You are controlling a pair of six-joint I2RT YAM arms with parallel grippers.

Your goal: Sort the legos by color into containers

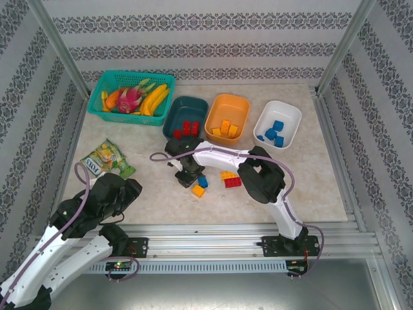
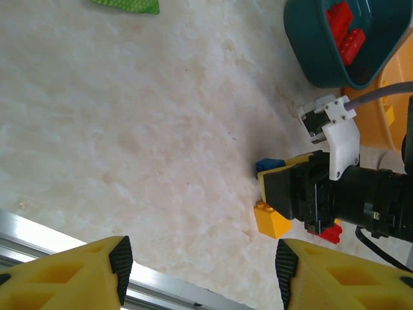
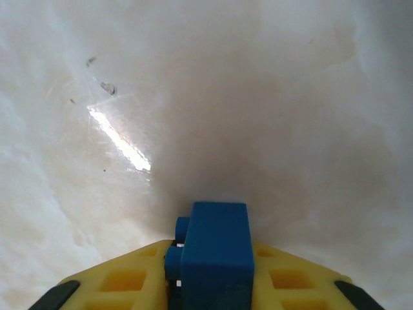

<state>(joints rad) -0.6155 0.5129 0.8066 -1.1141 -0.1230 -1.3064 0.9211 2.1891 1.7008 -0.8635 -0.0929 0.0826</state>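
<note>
Top external view: the right gripper (image 1: pixel 190 177) is down low by the table (image 1: pixel 303 174), holding a blue lego (image 3: pixel 213 248).

In the right wrist view its two yellow fingers (image 3: pixel 122 284) are closed on the blue lego, which sticks out past them, just over the table. The left gripper (image 2: pixel 203 268) is part open with nothing in it, near the front edge of the table. Four loose legos lie on the table just beside the right gripper: a blue lego, an orange lego (image 1: pixel 198 191), a yellow lego (image 1: pixel 227 175) and a red lego (image 1: pixel 233 183). At the back three tubs stand in a row. The teal tub (image 1: pixel 174 113) has red legos (image 1: pixel 187 129) in it, the orange tub (image 1: pixel 222 106) has orange legos (image 1: pixel 226 128), and the white tub (image 1: pixel 287 116) has blue legos (image 1: pixel 273 134).
</note>
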